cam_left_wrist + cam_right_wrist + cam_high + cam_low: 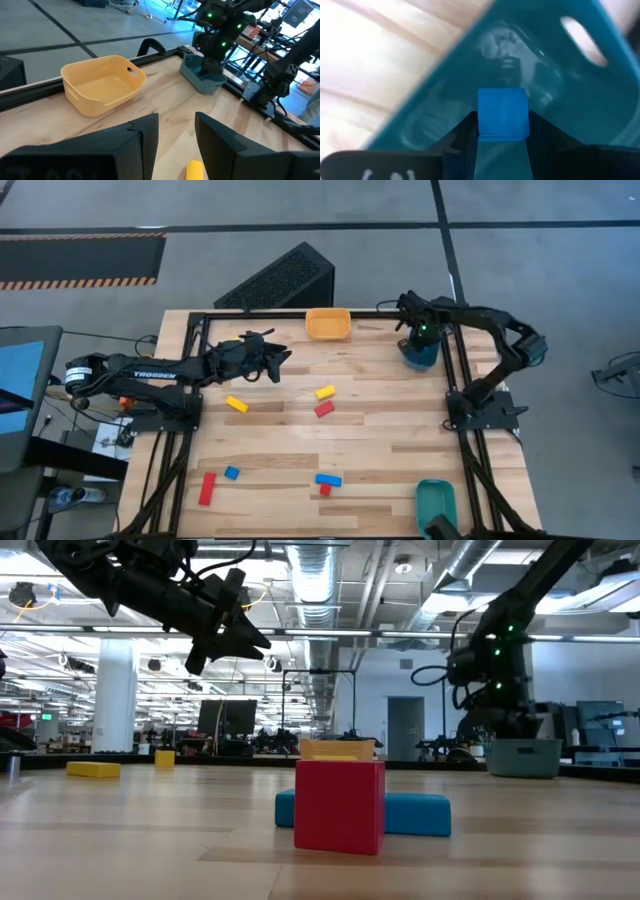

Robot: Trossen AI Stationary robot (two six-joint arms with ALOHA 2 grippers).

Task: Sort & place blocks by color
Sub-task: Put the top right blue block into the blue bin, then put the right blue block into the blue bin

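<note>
Two dark robot arms reach over a wooden table (400, 430), one from each side.

The left arm stretches level from the table's left edge toward its middle; the left gripper (283, 360) hangs above the wood with its fingers (212, 137) parted and nothing between them. The right arm bends up from the table's right edge and reaches toward its far right corner; the right gripper (502, 120) points down, clamping a blue block (503, 112).

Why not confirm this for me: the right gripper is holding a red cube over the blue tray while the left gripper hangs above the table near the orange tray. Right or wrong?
Wrong in one respect: the cube is blue, not red. The right wrist view shows the right gripper shut on a blue cube over the blue tray. The rest stands: in the high view the left gripper hangs above the table near the orange tray.
</note>
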